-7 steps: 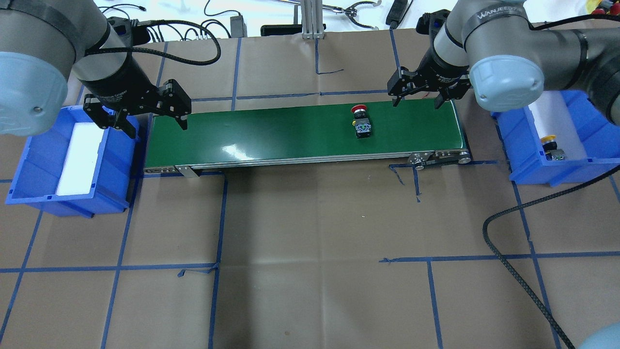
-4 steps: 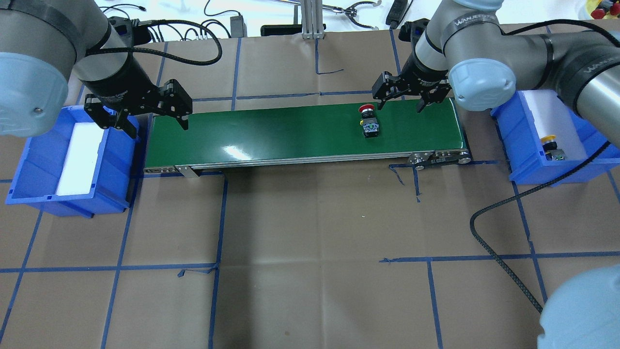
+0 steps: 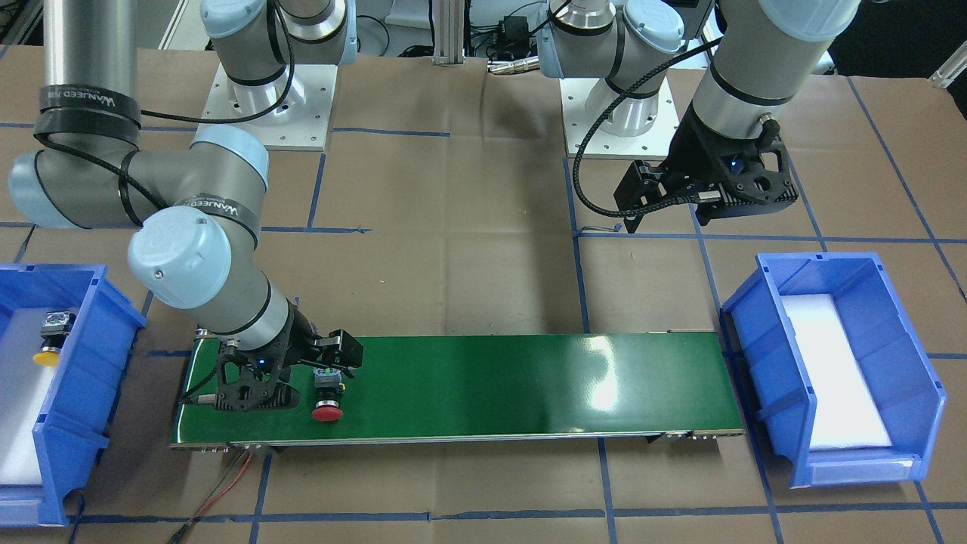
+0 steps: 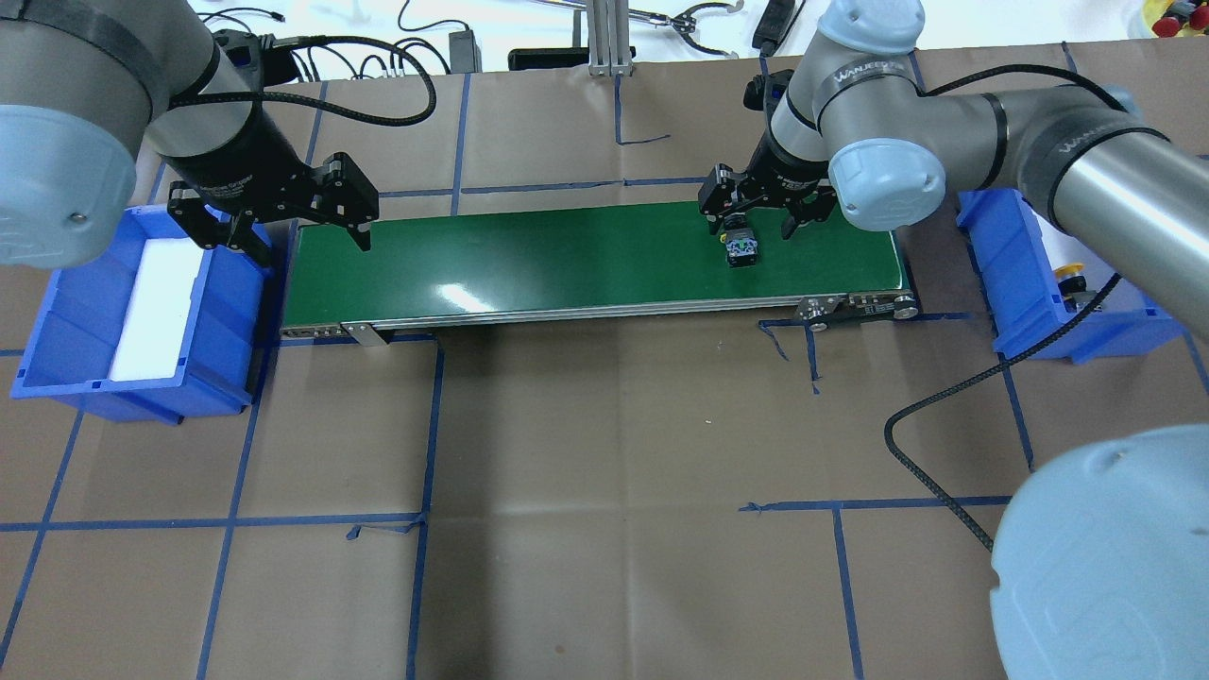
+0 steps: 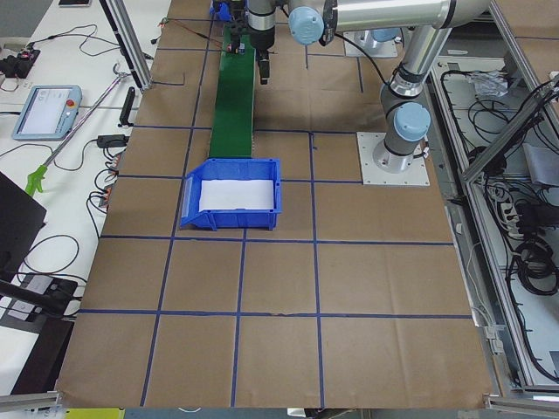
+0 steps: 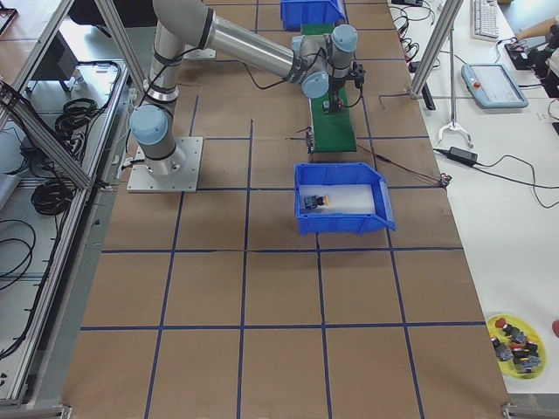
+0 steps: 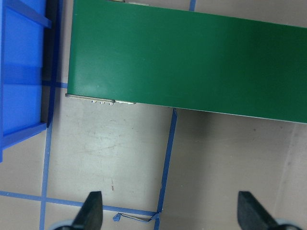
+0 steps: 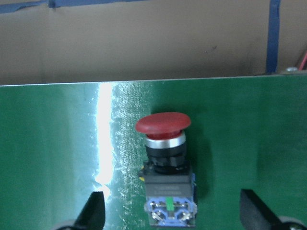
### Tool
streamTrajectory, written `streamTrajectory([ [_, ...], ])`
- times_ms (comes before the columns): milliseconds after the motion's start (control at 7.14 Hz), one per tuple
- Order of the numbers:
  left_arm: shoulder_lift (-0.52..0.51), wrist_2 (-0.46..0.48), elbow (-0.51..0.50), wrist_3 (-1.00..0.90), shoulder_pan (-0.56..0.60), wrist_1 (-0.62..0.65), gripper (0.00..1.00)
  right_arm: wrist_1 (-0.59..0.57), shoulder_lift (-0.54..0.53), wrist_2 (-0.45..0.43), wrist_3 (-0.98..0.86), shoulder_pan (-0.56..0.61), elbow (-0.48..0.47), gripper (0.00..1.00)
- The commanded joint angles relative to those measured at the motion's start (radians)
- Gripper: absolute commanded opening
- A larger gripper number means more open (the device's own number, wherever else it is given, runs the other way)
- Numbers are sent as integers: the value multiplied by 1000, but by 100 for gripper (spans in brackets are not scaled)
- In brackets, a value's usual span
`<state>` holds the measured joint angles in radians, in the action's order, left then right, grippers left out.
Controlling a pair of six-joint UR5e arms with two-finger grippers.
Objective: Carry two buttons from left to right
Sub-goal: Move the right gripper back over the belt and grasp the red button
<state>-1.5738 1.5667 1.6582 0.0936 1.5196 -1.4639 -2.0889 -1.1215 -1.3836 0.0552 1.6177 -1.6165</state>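
Observation:
The red-capped button (image 4: 742, 251) lies on its side on the green conveyor belt (image 4: 567, 255), near the belt's right end. My right gripper (image 4: 754, 215) is open just above it, with a finger on each side and not touching; the right wrist view shows the button (image 8: 165, 158) between the fingertips (image 8: 93, 213). The yellow-capped button (image 4: 1070, 275) lies in the right blue bin (image 4: 1015, 274). My left gripper (image 4: 297, 244) is open and empty above the paper on my side of the belt's left part, beside the left blue bin (image 4: 57, 312), which holds only a white pad.
A black cable (image 4: 945, 416) loops over the paper near the right bin. An aluminium post (image 4: 609, 38) and loose tools stand behind the belt. Red wires (image 3: 219, 491) trail from the belt's right end. A yellow dish of spare buttons (image 6: 515, 336) sits far off.
My right gripper has moved left along the belt and come over the red button. The button has ridden a little to the right. The left arm has barely moved.

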Motion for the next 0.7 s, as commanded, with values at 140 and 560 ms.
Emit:
streamTrajectory([
  [140,-3,1,0,0,10,2,100,7,20,-25,-18,1,-2,46],
  [560,-3,3,0,0,11,2,100,19,-10,-205,-110,-1,25,6],
])
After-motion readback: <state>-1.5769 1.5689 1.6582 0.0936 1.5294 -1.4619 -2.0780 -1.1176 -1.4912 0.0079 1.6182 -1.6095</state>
